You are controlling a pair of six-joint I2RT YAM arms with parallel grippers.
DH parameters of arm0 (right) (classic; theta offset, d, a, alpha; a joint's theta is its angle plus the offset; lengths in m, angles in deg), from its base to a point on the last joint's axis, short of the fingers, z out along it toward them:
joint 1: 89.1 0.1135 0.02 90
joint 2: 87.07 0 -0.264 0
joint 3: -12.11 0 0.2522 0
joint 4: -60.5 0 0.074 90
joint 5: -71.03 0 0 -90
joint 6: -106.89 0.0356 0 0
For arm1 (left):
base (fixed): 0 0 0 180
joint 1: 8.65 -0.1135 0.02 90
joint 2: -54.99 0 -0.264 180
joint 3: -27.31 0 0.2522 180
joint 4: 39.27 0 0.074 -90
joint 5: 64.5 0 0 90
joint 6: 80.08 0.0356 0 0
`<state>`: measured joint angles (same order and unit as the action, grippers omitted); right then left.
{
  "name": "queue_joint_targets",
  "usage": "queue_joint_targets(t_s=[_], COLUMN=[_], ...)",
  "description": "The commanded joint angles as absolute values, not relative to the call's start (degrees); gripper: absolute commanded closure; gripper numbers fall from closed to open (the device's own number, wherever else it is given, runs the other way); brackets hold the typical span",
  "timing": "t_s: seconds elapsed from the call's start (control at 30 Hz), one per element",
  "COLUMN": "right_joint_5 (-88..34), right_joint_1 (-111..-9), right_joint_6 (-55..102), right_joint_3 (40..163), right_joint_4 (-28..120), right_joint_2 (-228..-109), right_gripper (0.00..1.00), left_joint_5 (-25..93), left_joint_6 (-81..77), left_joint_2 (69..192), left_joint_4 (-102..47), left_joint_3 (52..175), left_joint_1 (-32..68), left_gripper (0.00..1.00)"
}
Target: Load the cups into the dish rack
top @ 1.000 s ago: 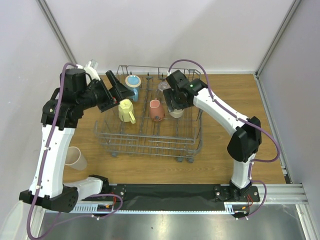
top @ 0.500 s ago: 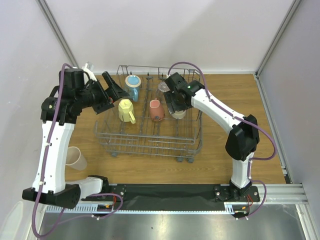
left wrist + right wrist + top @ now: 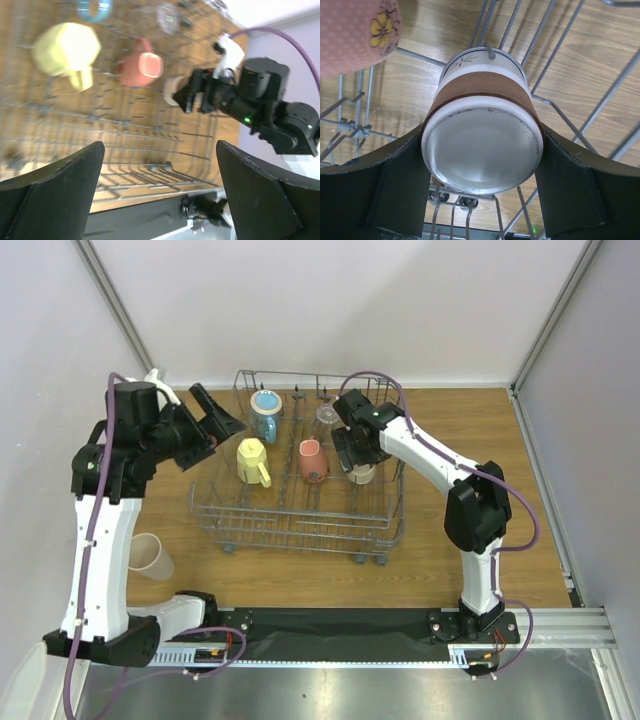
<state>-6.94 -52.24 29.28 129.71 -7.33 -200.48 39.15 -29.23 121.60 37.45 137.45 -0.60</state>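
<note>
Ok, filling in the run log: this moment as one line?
right gripper: shut on cream-and-brown cup, base up, over dish rack, right side | left gripper: open, empty, at rack's left edge | beige cup: outside rack

**Three views, one shared rack**

Our top camera looks down from high above the near edge, taking in the whole desk and the dish rack. Our left wrist camera looks across the rack obliquely from its left side, at middling range. Our right wrist camera sits very close above the cream-and-brown cup. All three views share that cup and the salmon pink cup.
</note>
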Motion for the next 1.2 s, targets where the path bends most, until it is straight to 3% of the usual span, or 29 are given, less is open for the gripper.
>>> queue_joint_targets(t_s=[0.0, 0.17, 0.3, 0.37, 0.4, 0.53, 1.17], right_joint_5=[-8.42, -10.18, -10.45, -10.8, -10.89, -11.15, -13.0], right_joint_1=[-52.8, -52.8, -52.89, -52.8, -52.8, -52.72, -52.01], right_joint_6=[28.14, 28.41, 28.49, 28.76, 28.76, 28.85, 30.25], right_joint_3=[130.29, 131.08, 132.4, 132.92, 133.1, 134.07, 144.18], right_joint_4=[-4.77, -5.29, -6.61, -6.96, -7.14, -8.37, -15.75], right_joint_2=[-201.77, -202.74, -203.62, -203.36, -203.27, -202.48, -190.0], right_gripper=[0.86, 0.64, 0.36, 0.29, 0.2, 0.04, 0.0], left_joint_5=[29.73, 27.78, 27.52, 26.73, 25.68, 20.06, 5.9], left_joint_6=[-31.03, -32.09, -33.58, -33.32, -33.41, -32.88, -28.05], left_joint_2=[121.16, 122.22, 123.28, 123.8, 123.89, 124.16, 125.12], left_joint_4=[42.68, 47.7, 49.55, 50.77, 51.48, 53.94, 58.25], left_joint_3=[140.64, 141.44, 141.53, 141.79, 142.23, 143.9, 146.72], left_joint_1=[-2.31, -4.08, -4.34, -4.34, -4.34, -4.34, -5.84], left_gripper=[0.0, 0.0, 0.0, 0.0, 0.0, 0.0, 0.0])
